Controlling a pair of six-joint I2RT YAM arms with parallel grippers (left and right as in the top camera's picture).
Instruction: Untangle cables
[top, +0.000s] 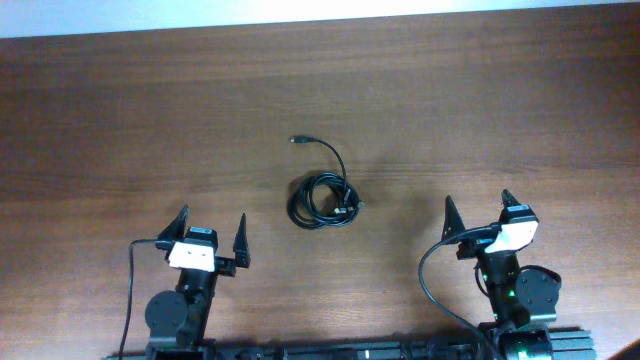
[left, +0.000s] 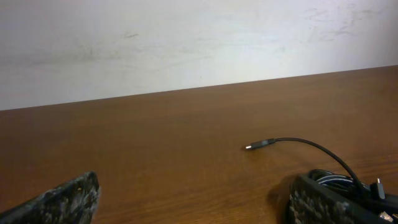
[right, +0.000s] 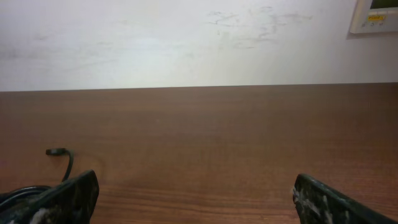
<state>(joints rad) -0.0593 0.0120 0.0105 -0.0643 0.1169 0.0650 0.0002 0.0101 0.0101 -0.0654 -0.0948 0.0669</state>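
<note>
The cables (top: 322, 198) are thin black cords coiled together in the middle of the brown table, with one end and its small plug trailing up to the far side (top: 297, 140). My left gripper (top: 211, 229) is open and empty, near the front edge, left of the coil. My right gripper (top: 479, 207) is open and empty, right of the coil. In the left wrist view the plug end (left: 259, 145) lies ahead and the coil (left: 339, 179) is partly hidden behind the right finger. In the right wrist view the plug (right: 56, 152) shows at far left.
The wooden table (top: 150, 110) runs to a white wall at the far side. A white wall panel (right: 375, 14) shows at the top right of the right wrist view. The arm bases stand at the front edge.
</note>
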